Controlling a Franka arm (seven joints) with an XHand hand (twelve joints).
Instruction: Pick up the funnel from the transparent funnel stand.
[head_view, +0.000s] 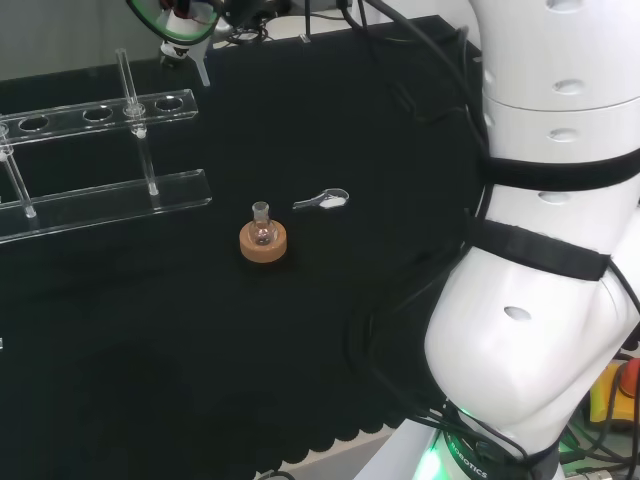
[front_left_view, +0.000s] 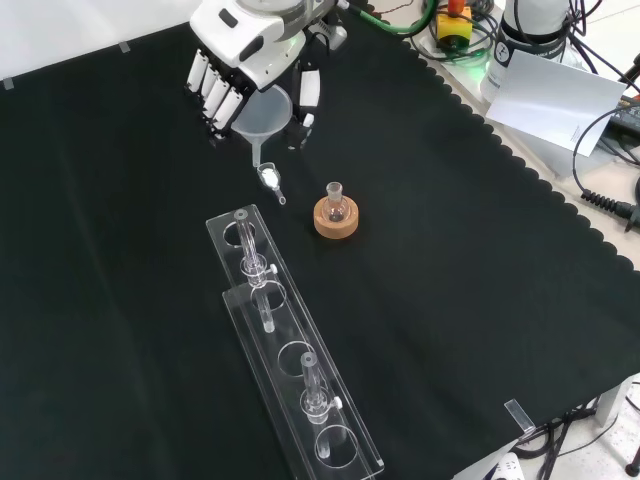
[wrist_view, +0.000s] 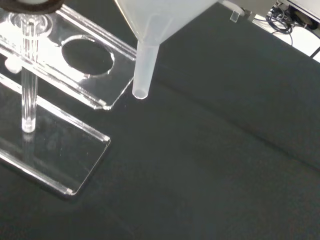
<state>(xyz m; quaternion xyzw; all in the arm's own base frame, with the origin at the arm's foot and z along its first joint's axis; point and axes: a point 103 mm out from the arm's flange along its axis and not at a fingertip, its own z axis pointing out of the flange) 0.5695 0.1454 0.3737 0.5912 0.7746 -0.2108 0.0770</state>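
Hand (front_left_view: 238, 62) grips the funnel (front_left_view: 263, 113) between curled fingers and thumb, spout down, clear of the stand (front_left_view: 290, 370) below it, so lift-out looks complete.

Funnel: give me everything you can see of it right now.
The funnel is translucent whitish plastic, a wide cone narrowing to a straight spout. It is upright, spout down, and the hand is curled round its cone. In the wrist view its spout tip hangs clear beyond the end of the transparent stand, above the black cloth.
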